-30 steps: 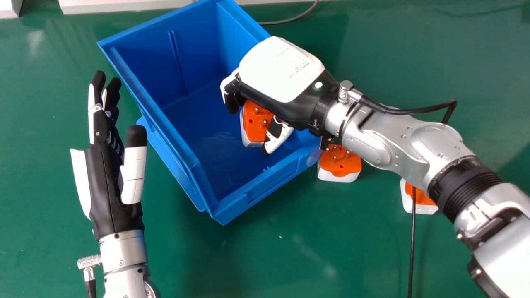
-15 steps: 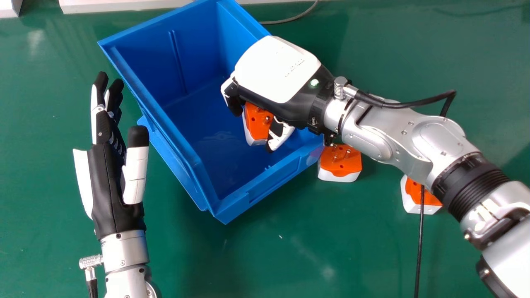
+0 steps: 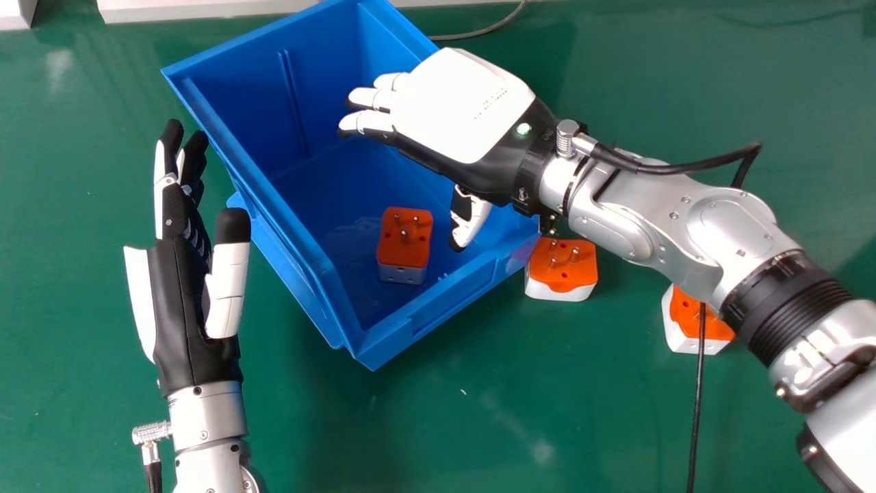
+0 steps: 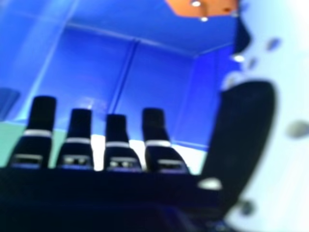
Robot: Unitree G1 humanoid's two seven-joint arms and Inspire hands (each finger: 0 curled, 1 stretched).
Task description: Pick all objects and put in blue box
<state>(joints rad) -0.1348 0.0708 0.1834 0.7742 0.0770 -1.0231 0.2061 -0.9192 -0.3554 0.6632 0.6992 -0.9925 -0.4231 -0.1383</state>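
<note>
My right hand is over the right side of the blue box, open, its fingers straight and holding nothing. Inside the box, an orange and white plug adapter lies on the floor, pins up, below the hand. A second adapter rests on the table against the box's right corner; a third sits farther right, partly under my right forearm. My left hand stands open left of the box. In the right hand view, the right hand shows with the adapter and box wall beyond.
The green table carries the box. A black cable hangs from the right arm across the third adapter. Behind the box, a thin grey cable lies near a white ledge at the table's far edge.
My right hand's fingers have straightened and let go of the adapter, which now lies nearer the box's front corner. The left hand has shifted slightly right.
</note>
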